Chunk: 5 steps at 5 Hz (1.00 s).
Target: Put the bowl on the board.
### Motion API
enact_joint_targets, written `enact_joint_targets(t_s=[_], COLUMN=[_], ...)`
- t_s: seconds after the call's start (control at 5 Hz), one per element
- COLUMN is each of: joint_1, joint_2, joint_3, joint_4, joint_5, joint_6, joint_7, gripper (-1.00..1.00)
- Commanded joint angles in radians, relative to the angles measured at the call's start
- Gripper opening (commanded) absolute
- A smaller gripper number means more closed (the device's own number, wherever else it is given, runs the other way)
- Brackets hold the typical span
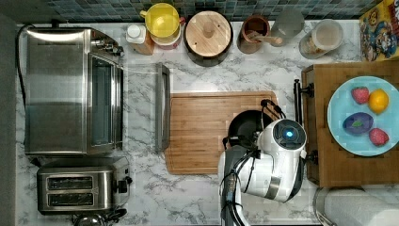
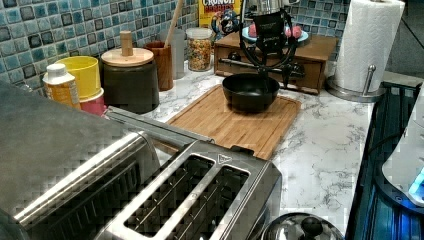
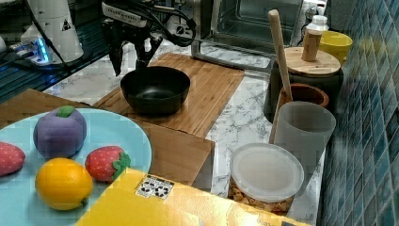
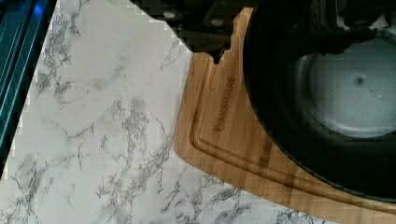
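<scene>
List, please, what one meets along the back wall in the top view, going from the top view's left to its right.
White-capped bottle → yellow bowl → dark jar with wooden lid → brown utensil holder → grey cup → clear cereal jar → cereal box.

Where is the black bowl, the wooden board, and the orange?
bowl point(image 3: 155, 92), right view, on its dark inside.
board point(image 1: 197, 127), top view, on bare wood beside the bowl.
orange point(image 3: 62, 183), right view, on the middle of its skin.
</scene>
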Motion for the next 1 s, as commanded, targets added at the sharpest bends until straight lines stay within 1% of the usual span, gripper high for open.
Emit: enact_joint_targets(t_s=[0.2, 0.6, 1.0], joint_1=[0.003, 0.011, 0.006], joint_2=[-0.021, -0.021, -0.021], joint_3=[-0.006, -0.014, -0.009], joint_4=[0.125, 0.126, 0.125], joint_5=[0.022, 0.021, 0.021], joint_6=[0.015, 0.015, 0.015], joint_7=[-0.043, -0.043, -0.043], gripper=[0.00, 0.00, 0.00])
